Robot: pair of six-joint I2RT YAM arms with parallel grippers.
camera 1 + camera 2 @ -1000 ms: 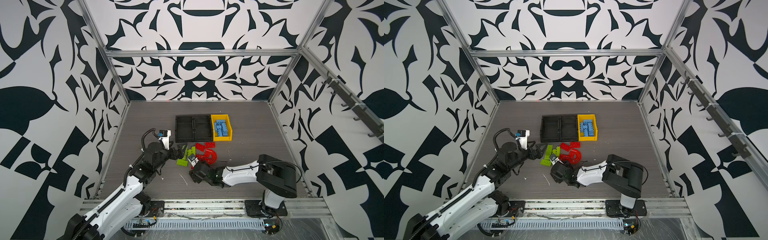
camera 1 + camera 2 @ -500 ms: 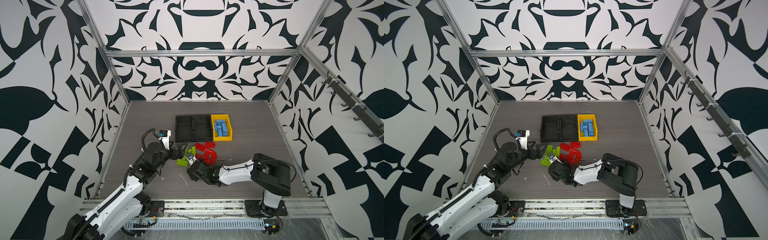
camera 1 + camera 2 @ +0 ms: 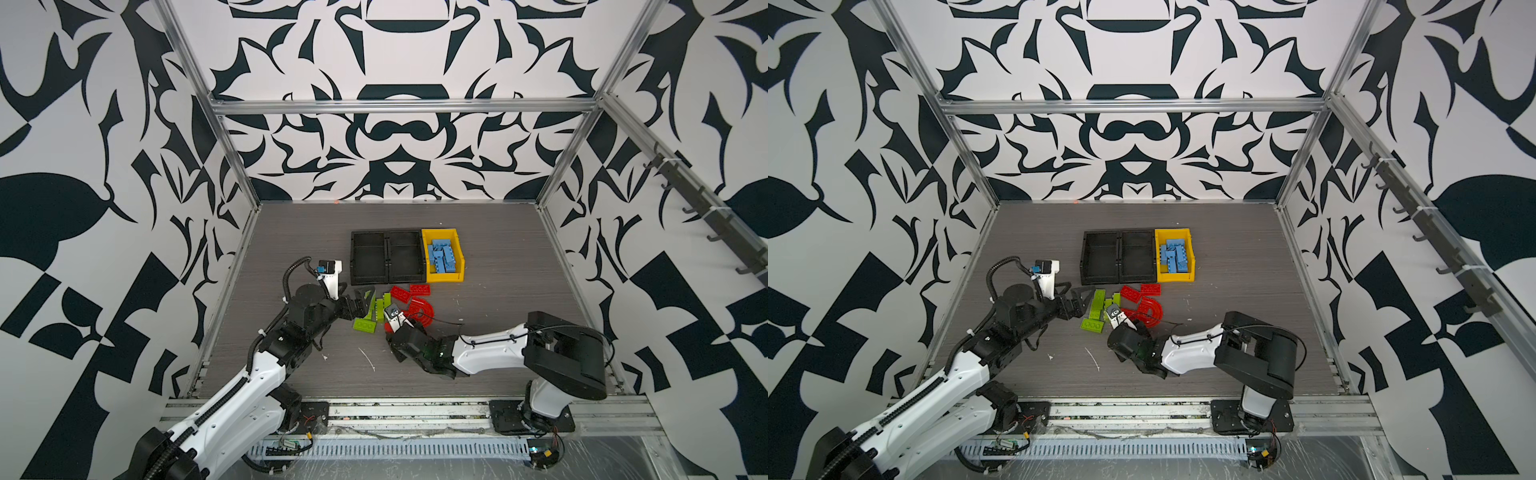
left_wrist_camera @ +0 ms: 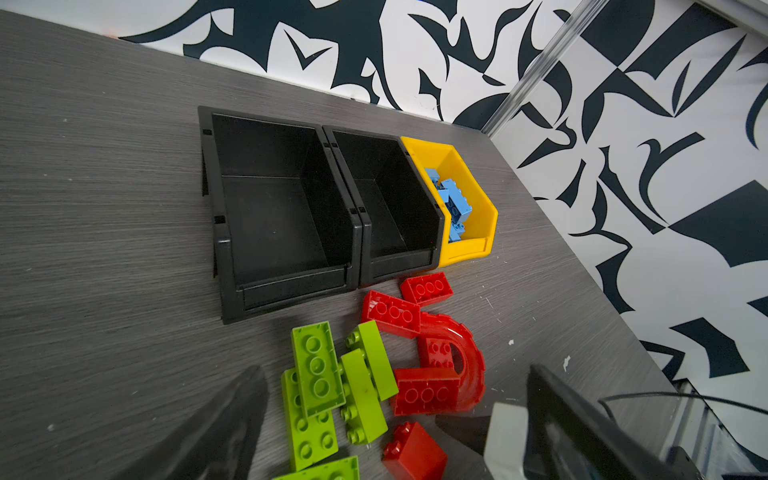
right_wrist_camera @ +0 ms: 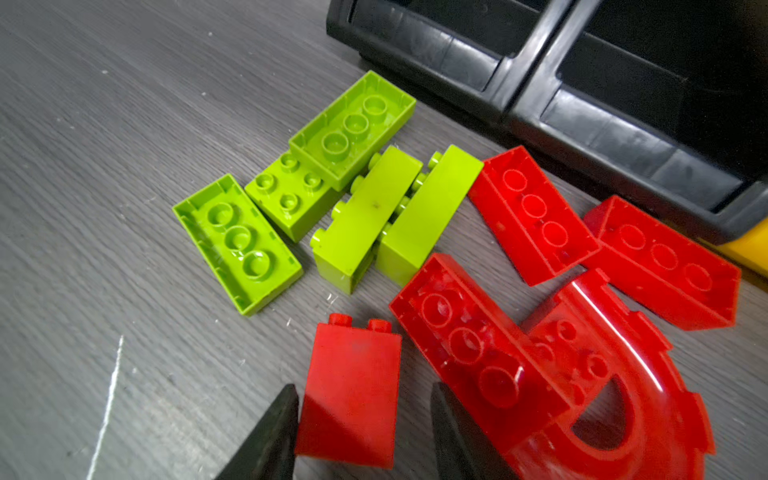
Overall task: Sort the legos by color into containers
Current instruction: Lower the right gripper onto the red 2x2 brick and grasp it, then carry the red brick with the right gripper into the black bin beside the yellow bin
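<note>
Bins (image 3: pixel 386 257), two black ones joined, stand against a yellow bin (image 3: pixel 446 277) that holds the blue bricks (image 3: pixel 442 255). Left gripper (image 3: pixel 360 302) hangs over the green bricks (image 3: pixel 380 307), fingers (image 4: pixel 232 424) spread wide, gripping nothing. Right gripper (image 5: pixel 363 387) is low, fingers (image 5: pixel 266 436) astride a small red brick (image 5: pixel 351 395) beside the red arch (image 5: pixel 648 374). One finger is against its side, with a gap at the other.
</note>
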